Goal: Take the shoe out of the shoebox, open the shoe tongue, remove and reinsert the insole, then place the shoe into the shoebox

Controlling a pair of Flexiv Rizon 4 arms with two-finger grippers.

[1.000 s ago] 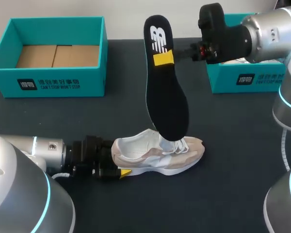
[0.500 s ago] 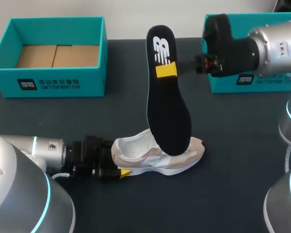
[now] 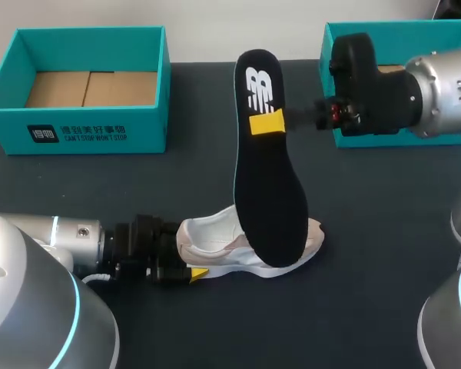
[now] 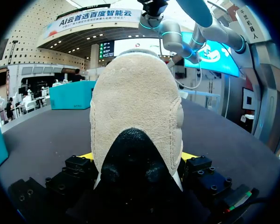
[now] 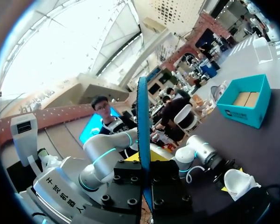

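Note:
A black insole (image 3: 267, 184) hangs nearly upright over the table, and my right gripper (image 3: 267, 123) is shut on it near its heel end. In the right wrist view the insole (image 5: 142, 116) runs edge-on out from between the fingers of that gripper (image 5: 143, 161). Its lower end covers the front of the beige and white shoe (image 3: 215, 244); I cannot tell whether they touch. The shoe lies on the dark table with its heel (image 4: 135, 107) between the wide-set fingers of my left gripper (image 3: 186, 257), one yellow tip against each side of it.
An open teal shoebox (image 3: 84, 127) with a bare cardboard floor stands at the back left. A second teal box (image 3: 384, 127) stands at the back right, partly behind my right arm. From the right wrist the shoe (image 5: 238, 182) shows beyond the insole.
My right gripper has carried the insole a little to the right and nearer to me, so its lower end now hides more of the shoe's front. The left arm and shoe have not moved.

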